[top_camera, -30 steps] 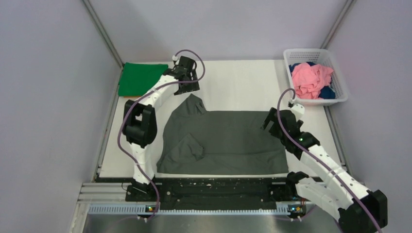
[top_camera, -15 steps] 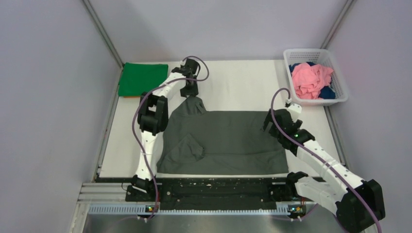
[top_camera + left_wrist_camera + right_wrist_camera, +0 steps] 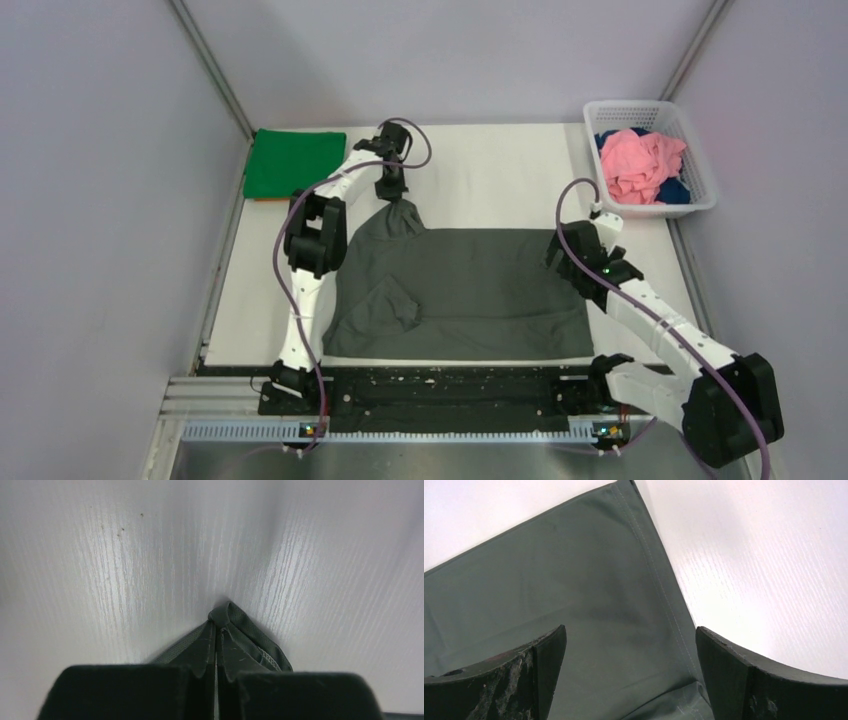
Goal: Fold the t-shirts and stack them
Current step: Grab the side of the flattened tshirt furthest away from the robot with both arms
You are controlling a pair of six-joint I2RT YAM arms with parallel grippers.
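A dark grey t-shirt point(image 3: 470, 290) lies spread flat across the middle of the table. Its far-left sleeve tip is pinched in my left gripper point(image 3: 398, 198), which is shut on it. In the left wrist view the fabric point(image 3: 255, 642) bunches up between the jaws of the left gripper point(image 3: 216, 635). My right gripper point(image 3: 560, 256) hangs open over the shirt's far right corner. The right wrist view shows that gripper point(image 3: 630, 647) with its fingers wide apart above the hemmed edge of the shirt point(image 3: 574, 580). A folded green t-shirt point(image 3: 292, 162) lies at the far left.
A white lattice basket point(image 3: 703, 204) at the far right holds a crumpled pink t-shirt point(image 3: 640, 162) and a dark blue one point(image 3: 679, 190). Grey walls close in both sides. A black rail point(image 3: 440, 395) runs along the near edge.
My left gripper came down onto the grey shirt's far-left sleeve and shut on it. The right arm shifted slightly over the shirt's right corner, still open.
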